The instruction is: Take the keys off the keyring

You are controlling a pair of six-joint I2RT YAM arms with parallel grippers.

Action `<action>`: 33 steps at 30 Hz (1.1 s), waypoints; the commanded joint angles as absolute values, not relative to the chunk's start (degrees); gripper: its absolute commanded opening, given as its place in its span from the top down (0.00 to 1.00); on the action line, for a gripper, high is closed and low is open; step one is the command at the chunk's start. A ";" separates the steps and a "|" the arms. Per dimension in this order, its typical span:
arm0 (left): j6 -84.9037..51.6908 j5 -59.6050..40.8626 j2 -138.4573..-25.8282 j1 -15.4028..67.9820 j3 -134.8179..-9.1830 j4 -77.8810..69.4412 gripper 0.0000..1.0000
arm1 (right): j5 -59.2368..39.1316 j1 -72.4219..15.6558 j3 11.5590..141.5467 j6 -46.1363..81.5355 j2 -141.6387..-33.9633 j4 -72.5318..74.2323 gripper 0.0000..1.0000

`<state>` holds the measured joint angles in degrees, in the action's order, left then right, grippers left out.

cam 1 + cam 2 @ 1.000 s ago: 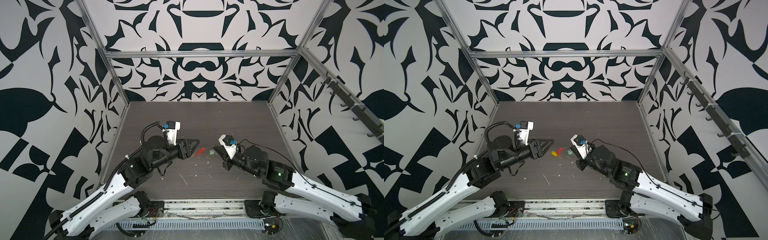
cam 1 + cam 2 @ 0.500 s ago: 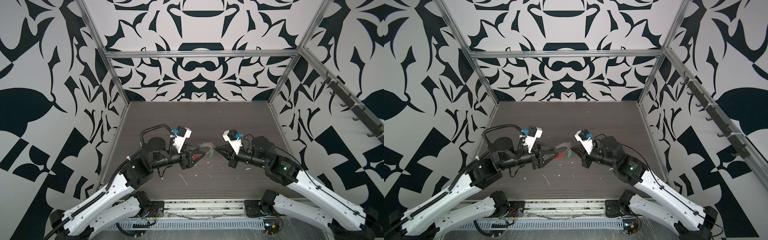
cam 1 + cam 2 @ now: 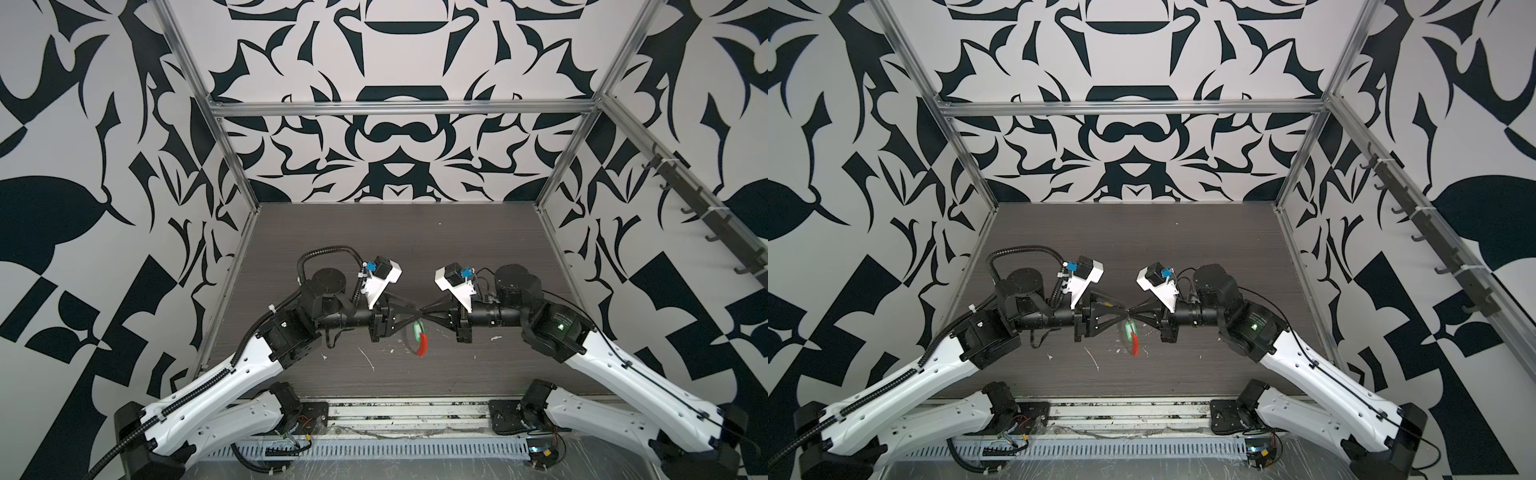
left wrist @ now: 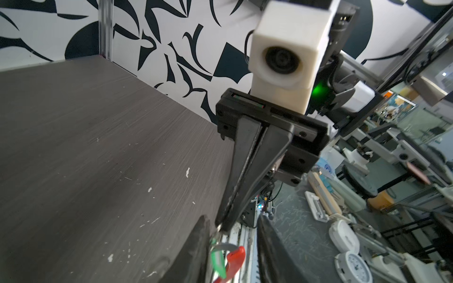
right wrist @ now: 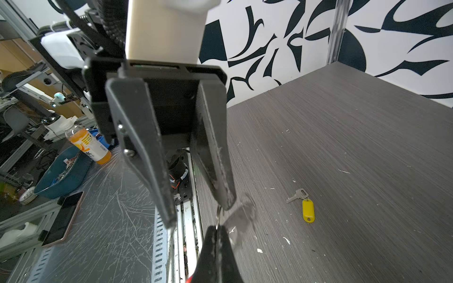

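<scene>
What worries me most is the hold itself. My right claw (image 4: 221, 224) is pressed fully shut, with only its very tips pinching the thin wire of the keyring (image 3: 422, 347), and the whole loop hangs from that pinch above the surface (image 5: 343, 147). A sideways tug from the other arm could slide the wire out and drop the ring.

The loop looks smeared in both top views and in the right wrist view, so I judge it is swinging — a bad moment to close on anything small.

The left claw (image 5: 198, 215) stands nose to nose with the right one, its jaws partly apart with a clear gap between them. One finger (image 5: 221, 186) lies against or just beside the wire, I cannot tell which, and the claw has hold of nothing that I can see. In the left wrist view the green-tagged key (image 4: 219, 262) and the red sleeve (image 4: 235, 257) show side by side between its fingers. A closing bite could catch the sleeve or the bare wire instead of the key. The tips are also near enough to knock together.

The yellow-tagged key (image 5: 308, 210) lies off the ring, flat on the surface and well apart from the claws — so I judge half the job done, with the green one left.
</scene>
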<state>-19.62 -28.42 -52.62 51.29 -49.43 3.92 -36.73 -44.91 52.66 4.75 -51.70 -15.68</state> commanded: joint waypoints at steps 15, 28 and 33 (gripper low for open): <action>-18.20 -29.42 -51.97 51.24 -49.43 4.66 0.85 | -39.38 -41.86 55.37 5.86 -50.63 -11.03 1.00; -19.51 -28.87 -51.64 51.18 -48.26 2.79 0.97 | -40.39 -40.78 54.77 7.97 -51.34 -8.31 1.00; -20.65 -28.27 -51.33 51.24 -47.23 -0.35 1.00 | -40.15 -40.78 53.49 10.63 -51.37 -5.52 1.00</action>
